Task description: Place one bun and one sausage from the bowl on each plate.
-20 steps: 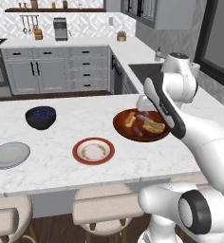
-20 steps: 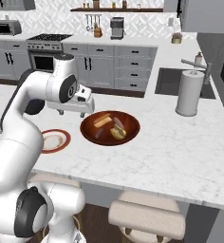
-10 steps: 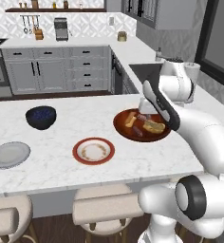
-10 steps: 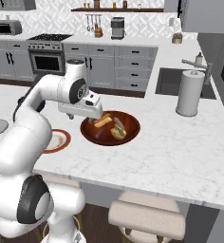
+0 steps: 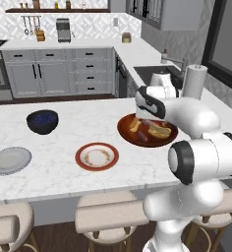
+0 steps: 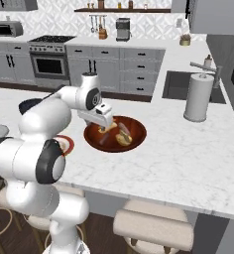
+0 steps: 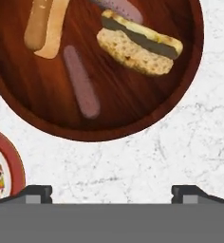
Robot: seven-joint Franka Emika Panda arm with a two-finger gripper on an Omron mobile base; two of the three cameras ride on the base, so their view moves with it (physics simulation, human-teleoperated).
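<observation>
The bowl (image 7: 97,66), wide, shallow and reddish-brown, sits on the white marble island top (image 7: 180,152) and takes up the upper part of the hand view. In it lie two buns and two sausages. One sausage (image 7: 80,81) lies in the bowl's lower left part, its long axis running from about 11 o'clock to 5 o'clock. A plain bun (image 7: 45,26) lies at the upper left, nearly upright in the picture. A split bun (image 7: 140,45) lies at the upper right, slanting from 10 to 4 o'clock. The second sausage (image 7: 118,8) peeks out above it at the top edge.

The gripper (image 7: 111,193) hangs over the bare marble just outside the bowl's near rim, its jaws spread wide with nothing between them. From the gripper the nearer sausage lies toward 11 o'clock, the split bun toward 1 o'clock. The line between the fingertips runs from 9 to 3 o'clock, so it crosses the sausage's length at a slant; I judge a small turn of the wrist would square it up.

The red-rimmed plate (image 5: 97,156) lies at 8 o'clock of the bowl in the left base view, near but apart, with open marble between. The light grey plate (image 5: 9,160) lies well apart, farther to 9 o'clock. Both plates hold no bun or sausage, so the serving looks not yet begun. A dark blue bowl (image 5: 42,121) stands behind them, clear of the path.
</observation>
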